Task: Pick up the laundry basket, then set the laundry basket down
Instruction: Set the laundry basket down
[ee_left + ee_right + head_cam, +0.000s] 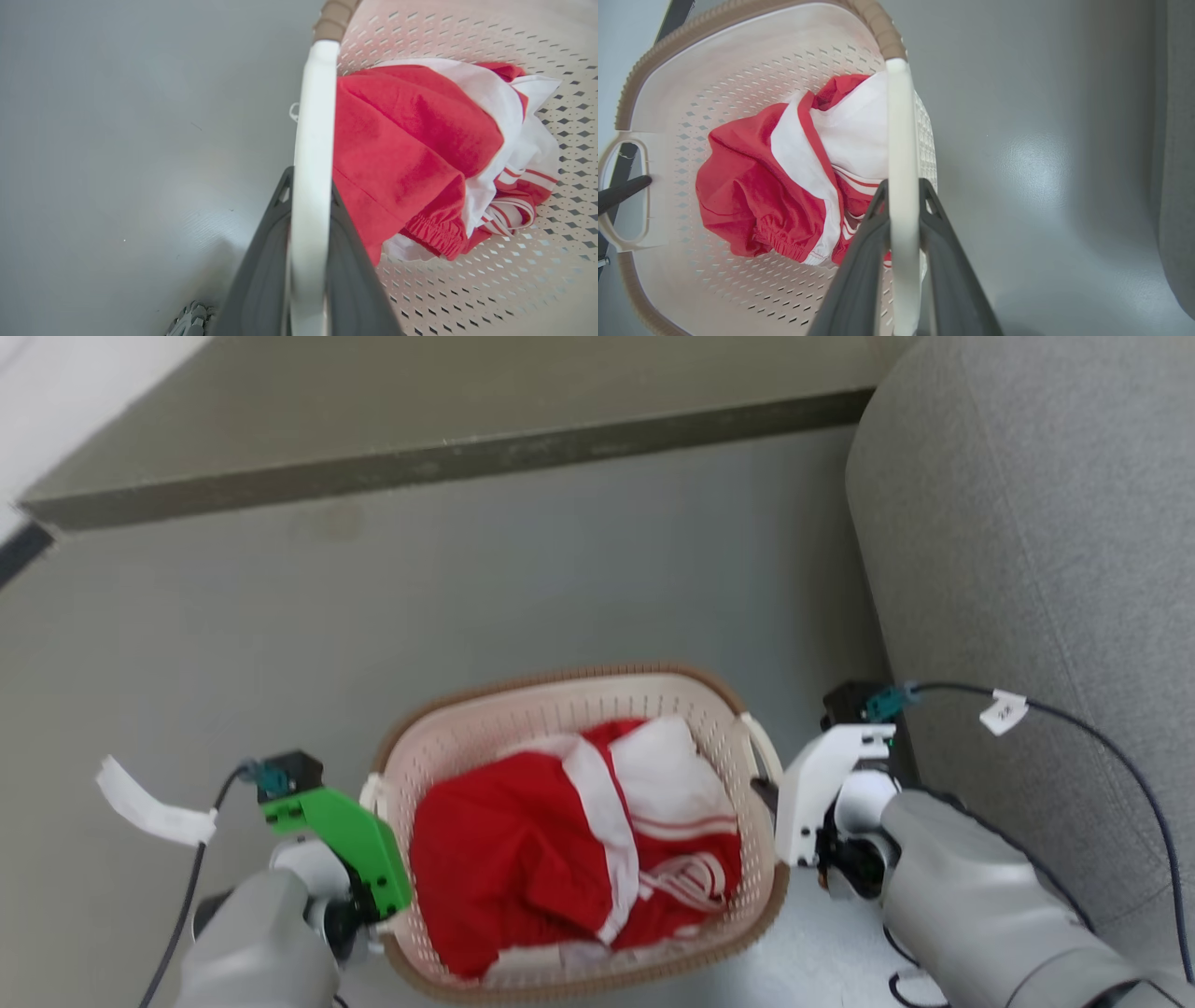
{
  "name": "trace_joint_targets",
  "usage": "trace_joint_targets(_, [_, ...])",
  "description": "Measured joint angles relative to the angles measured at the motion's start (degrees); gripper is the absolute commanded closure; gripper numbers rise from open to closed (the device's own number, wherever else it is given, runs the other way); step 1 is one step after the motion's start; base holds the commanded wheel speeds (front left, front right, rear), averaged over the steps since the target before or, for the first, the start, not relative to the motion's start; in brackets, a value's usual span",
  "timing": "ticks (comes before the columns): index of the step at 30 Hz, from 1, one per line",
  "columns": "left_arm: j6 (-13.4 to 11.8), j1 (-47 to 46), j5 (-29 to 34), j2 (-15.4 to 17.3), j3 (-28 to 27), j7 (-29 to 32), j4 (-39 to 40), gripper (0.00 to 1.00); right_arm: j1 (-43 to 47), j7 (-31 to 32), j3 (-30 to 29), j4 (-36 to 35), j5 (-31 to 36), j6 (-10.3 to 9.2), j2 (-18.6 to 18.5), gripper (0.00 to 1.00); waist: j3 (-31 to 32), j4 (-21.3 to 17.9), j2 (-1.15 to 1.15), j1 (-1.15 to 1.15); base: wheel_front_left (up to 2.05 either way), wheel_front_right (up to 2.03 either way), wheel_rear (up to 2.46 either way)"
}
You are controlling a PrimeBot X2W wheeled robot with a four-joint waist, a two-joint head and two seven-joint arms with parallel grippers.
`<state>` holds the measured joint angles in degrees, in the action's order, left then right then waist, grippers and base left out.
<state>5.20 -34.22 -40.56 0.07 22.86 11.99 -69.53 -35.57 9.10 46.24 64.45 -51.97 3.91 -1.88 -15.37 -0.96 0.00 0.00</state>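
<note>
The laundry basket [523, 714] is cream and perforated with a brown rim, and sits low in the middle of the head view. It holds red and white clothes [560, 840]. My left gripper [369, 859], under its green mount, is shut on the basket's left loop handle [315, 116], with the dark fingers [261, 280] pressed on both sides. My right gripper [770, 798], by its white mount, is shut on the right loop handle [901, 121] in the same way. I cannot tell whether the basket's bottom touches the floor.
A grey sofa [1027, 569] rises close on the right, almost against my right wrist. A darker raised step [420, 457] runs across the far side. Grey floor [467, 579] lies open ahead and to the left. Cables with paper tags [1004, 711] hang off both wrists.
</note>
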Motion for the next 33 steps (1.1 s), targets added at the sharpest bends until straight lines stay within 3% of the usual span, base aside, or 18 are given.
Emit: trace_joint_targets(33, [-1.2, -17.1, 2.5, 3.0, -0.1, -7.7, 3.7, 1.0, -18.5, -10.3, -0.7, -1.3, 2.8, -2.48, 0.2, 1.0, -23.9, -1.7, 0.0, 0.01, 0.0, 0.0, 0.0])
